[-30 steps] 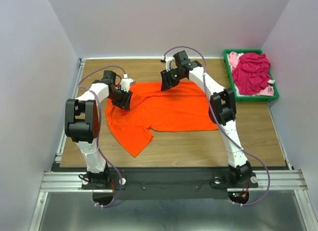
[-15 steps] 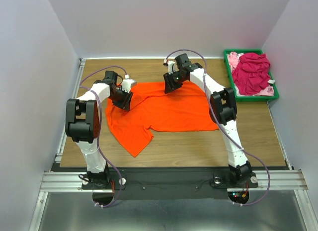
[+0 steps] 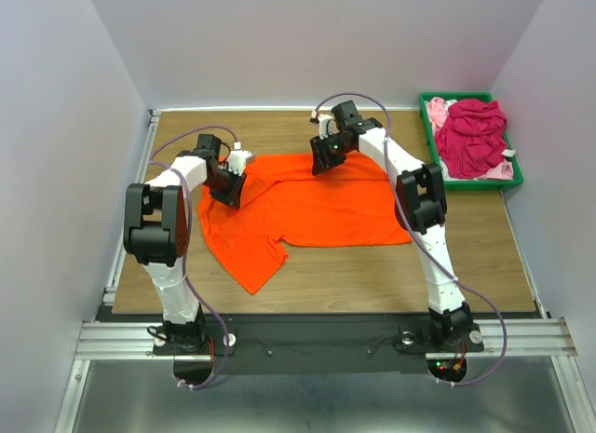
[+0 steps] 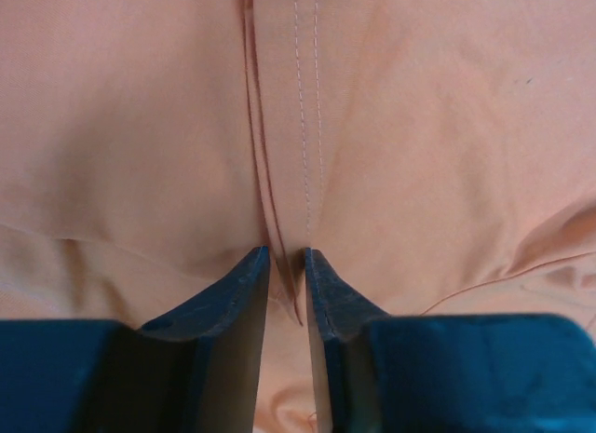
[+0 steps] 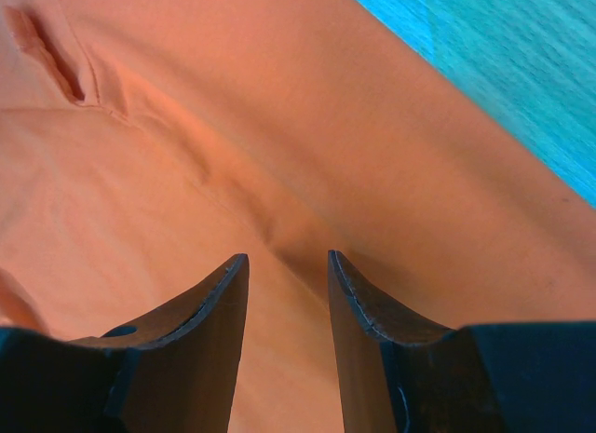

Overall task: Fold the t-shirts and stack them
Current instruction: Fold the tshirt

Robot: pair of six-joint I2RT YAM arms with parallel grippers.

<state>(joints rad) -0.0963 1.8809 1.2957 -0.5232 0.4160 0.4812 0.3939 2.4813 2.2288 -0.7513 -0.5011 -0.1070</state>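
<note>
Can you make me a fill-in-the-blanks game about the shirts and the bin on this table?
1. The spread-out shirt is ____.
2. The dark pink shirt lies in a ____ bin.
3. The bin sits at the table's far ____ corner.
Missing words: orange, green, right.

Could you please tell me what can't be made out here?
Top view: left tool tips, hidden under its wrist.
Left wrist view: whether the orange shirt seam between the jaws is pinched.
Top view: most of the pale pink shirt, covered by the magenta shirt.
Right wrist view: whether the right tool touches the cloth.
</note>
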